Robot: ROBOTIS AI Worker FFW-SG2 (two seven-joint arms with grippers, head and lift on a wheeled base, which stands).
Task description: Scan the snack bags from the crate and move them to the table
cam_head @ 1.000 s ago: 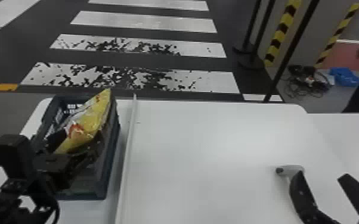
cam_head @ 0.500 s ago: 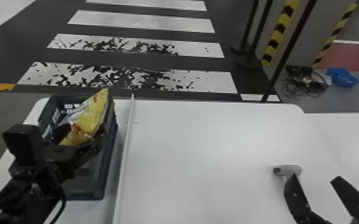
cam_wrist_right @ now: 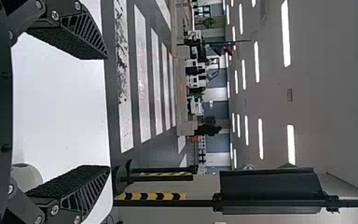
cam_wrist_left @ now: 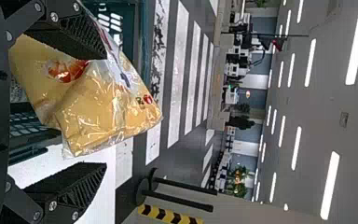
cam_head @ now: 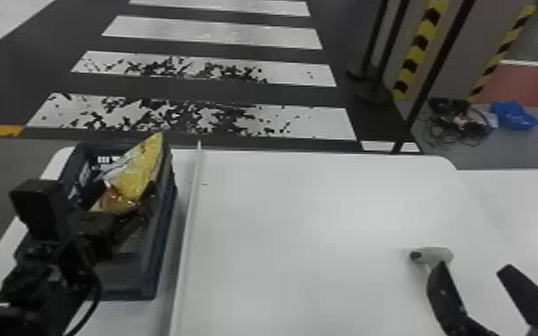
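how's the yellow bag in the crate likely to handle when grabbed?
Probably floppy: the bag's film is creased and wrinkled. Likely a bit slippery too, given the glossy reflections. It leans with its top corner above the rim of the crate, so a sideways push might tip it.

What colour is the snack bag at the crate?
Yellow, with some red print; the bag shows best in the left wrist view.
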